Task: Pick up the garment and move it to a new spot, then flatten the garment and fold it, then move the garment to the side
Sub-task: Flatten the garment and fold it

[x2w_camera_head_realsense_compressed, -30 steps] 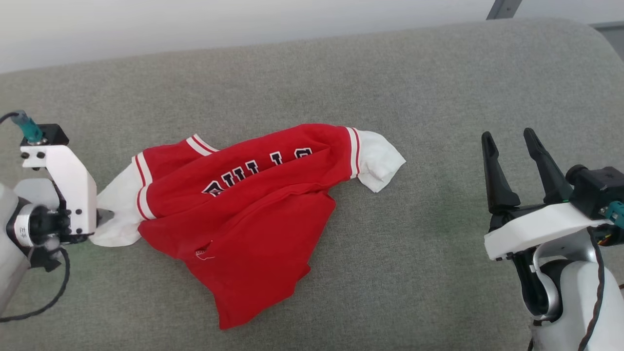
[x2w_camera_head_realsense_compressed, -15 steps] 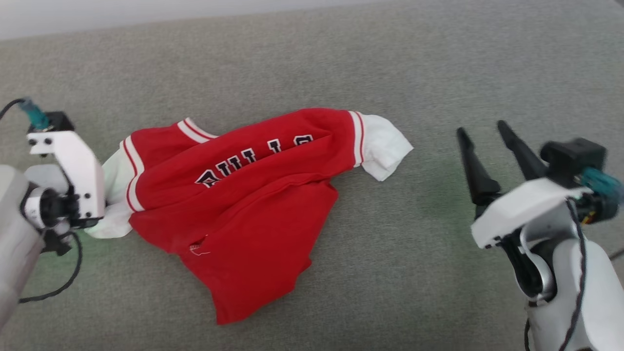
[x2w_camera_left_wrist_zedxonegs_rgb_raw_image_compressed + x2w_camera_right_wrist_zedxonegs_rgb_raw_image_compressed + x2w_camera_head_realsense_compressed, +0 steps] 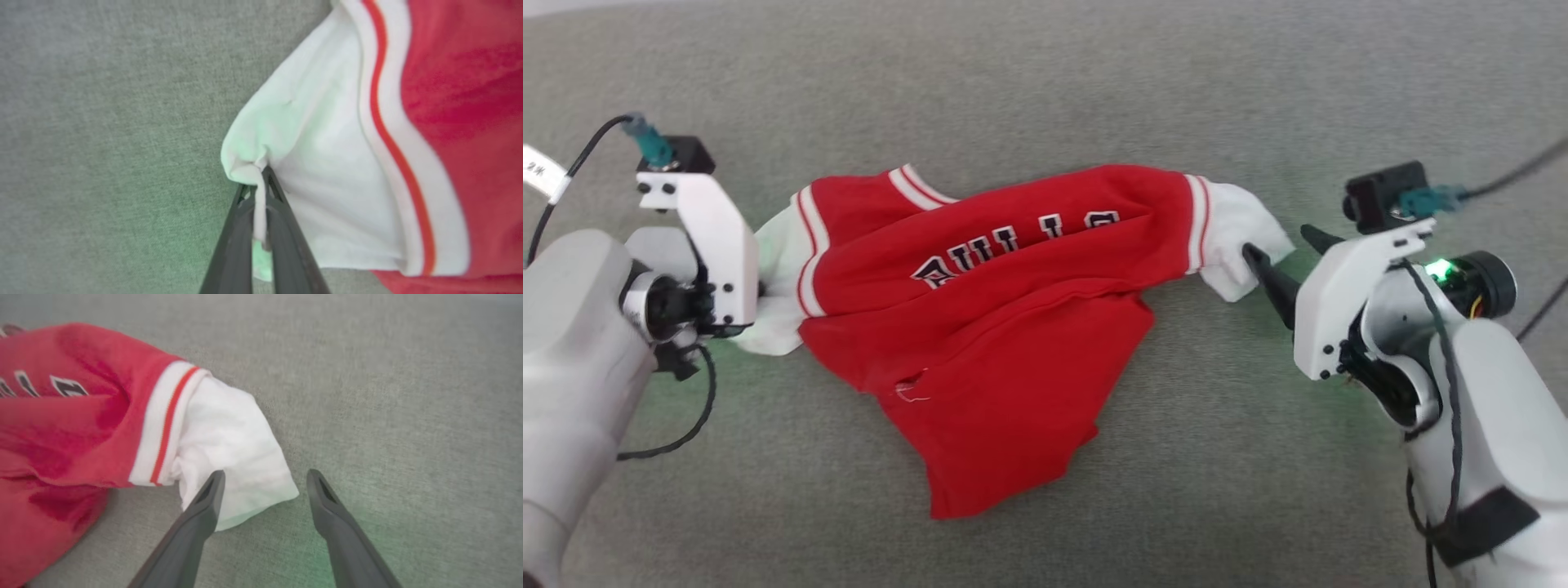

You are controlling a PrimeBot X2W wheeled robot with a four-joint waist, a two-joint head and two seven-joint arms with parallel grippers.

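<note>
The garment is a red jersey with black-and-white lettering, lying crumpled on the grey surface, sleeves out to either side. In the left wrist view my left gripper is shut on a pinched fold of the white left sleeve end. In the head view its fingers are hidden behind the white mount. My right gripper stands open at the white right sleeve end. In the right wrist view the sleeve's corner lies between the fingers of that gripper, the left one over the cloth.
A grey fabric surface stretches all around the jersey. A dark cable loops from my left wrist. A pale strip marks the far edge at the top left.
My left gripper has shut on the white left sleeve end. My right gripper has swung in from the right to the right sleeve end, still open. The head camera has shifted.
</note>
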